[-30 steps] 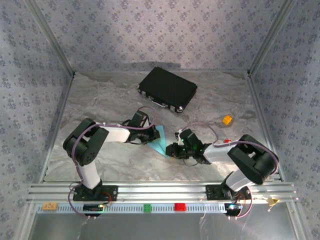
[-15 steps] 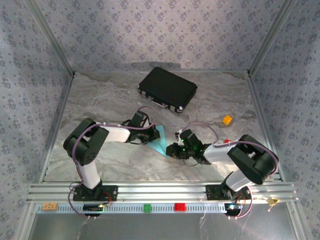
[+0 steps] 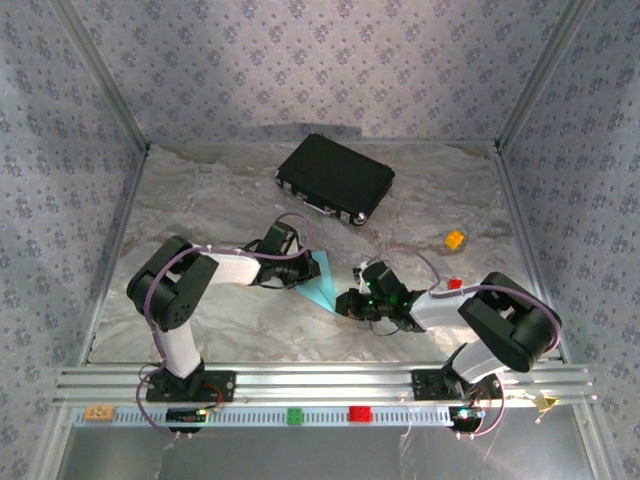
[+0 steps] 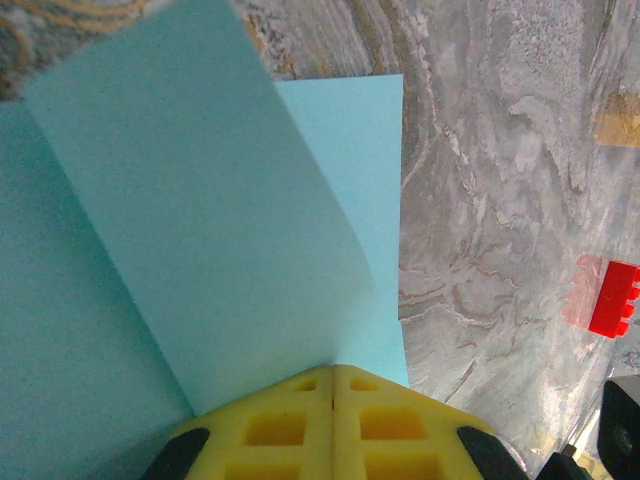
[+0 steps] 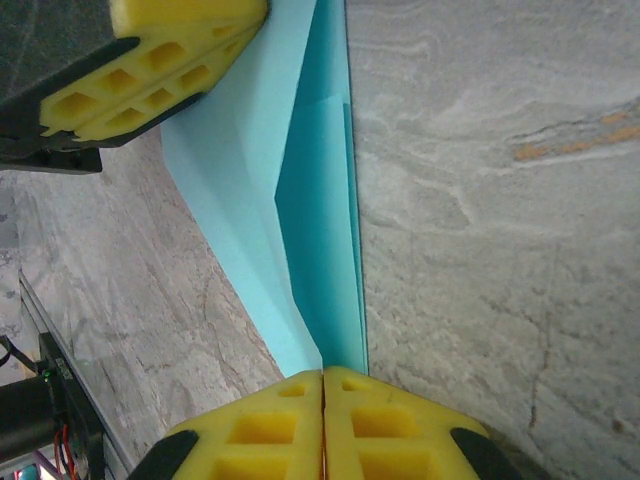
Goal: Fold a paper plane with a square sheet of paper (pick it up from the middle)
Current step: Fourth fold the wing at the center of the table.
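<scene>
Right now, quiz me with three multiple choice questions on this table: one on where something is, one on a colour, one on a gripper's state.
1. Where is the black case relative to the light blue paper? A closer to the near edge; B farther back; C under it.
2. What colour are the finger pads? A yellow; B green; C white.
3. The right gripper is: A wide open; B shut on the light blue paper; C shut on a red block.
Answers: B, the top view shows the case behind the paper; A, both wrist views show yellow pads; B, its pads meet with the paper's edge pinched between them.
</scene>
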Available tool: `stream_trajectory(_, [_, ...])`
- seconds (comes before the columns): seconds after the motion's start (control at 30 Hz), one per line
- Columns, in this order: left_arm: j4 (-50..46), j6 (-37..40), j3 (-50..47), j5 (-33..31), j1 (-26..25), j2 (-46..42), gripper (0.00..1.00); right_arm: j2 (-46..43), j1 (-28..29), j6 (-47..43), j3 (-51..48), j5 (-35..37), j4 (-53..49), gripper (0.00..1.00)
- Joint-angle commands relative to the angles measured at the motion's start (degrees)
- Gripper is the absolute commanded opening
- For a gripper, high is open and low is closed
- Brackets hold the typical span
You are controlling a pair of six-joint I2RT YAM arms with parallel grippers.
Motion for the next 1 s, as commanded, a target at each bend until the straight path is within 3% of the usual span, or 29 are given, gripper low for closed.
stream_trajectory(0.0, [-2.23,0.44,0.23,-0.75,-0.2,1.61,0.05,-0.94,0.51,0.6,-2.27,-0.49,-7.54,0.12])
stream_trajectory(0.43, [-2.29,0.5,0.16,-0.67,-0.2,1.52,0.05,-1.67,0.25,0.53,-3.32,-1.42,-8.5,0.05])
stream_trajectory(0.7, [-2.45,0.71,0.01,-0.48,-0.31,1.43,0.05,-7.99,-0.67,-0.61,-0.16,0.44,-14.24,0.2])
stream_trajectory(0.87, [-2.54,0.8,-0.18,-0.49,-0.4,1.3,0.05,-11.0,-1.92,-4.56,5.49,0.23,-19.35,0.22])
stream_trajectory(0.97, [-2.5,0.79,-0.19,-0.44,-0.42,1.35,0.05,-9.47,-2.05,-6.86,8.69,-1.96,-19.03,0.12])
